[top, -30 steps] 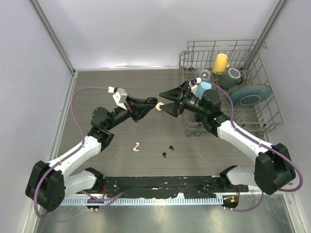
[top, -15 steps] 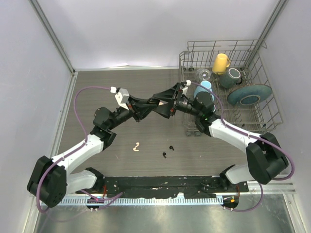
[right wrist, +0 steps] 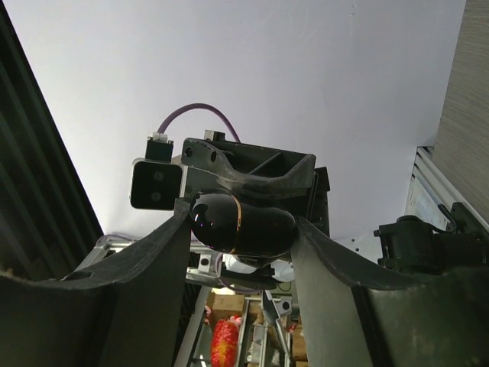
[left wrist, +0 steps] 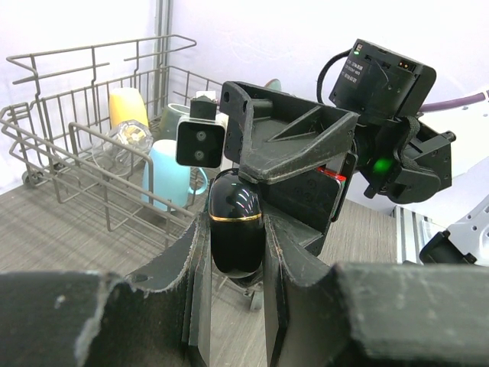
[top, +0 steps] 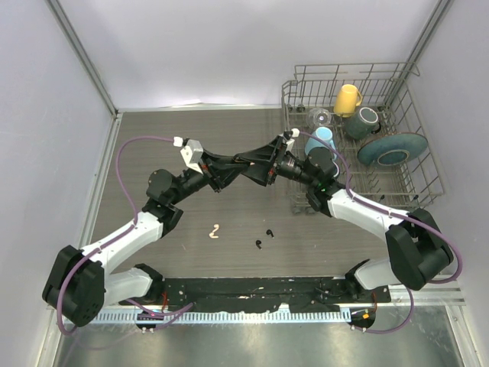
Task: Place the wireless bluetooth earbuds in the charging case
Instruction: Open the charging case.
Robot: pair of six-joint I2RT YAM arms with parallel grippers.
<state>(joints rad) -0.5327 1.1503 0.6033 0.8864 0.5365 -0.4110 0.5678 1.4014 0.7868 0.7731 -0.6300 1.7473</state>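
Pinching the black charging case (left wrist: 237, 218) tight in the left gripper (left wrist: 235, 264), mid-frame above the table (top: 153, 130). Flanking that same case with the right gripper (right wrist: 241, 229), fingers half apart, touching both its ends. Lying loose at lower centre, well apart from the case: cream earbud (top: 215, 231), black earbuds (top: 260, 244). Crowding the right arm, upper right: wire dish rack (top: 416, 180) holding mugs (top: 347, 99).

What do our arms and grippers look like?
The left arm and right arm have white links, bulky black joints and a looping purple cable. The left gripper and right gripper are black, with wedge-shaped fingers and a white camera block.
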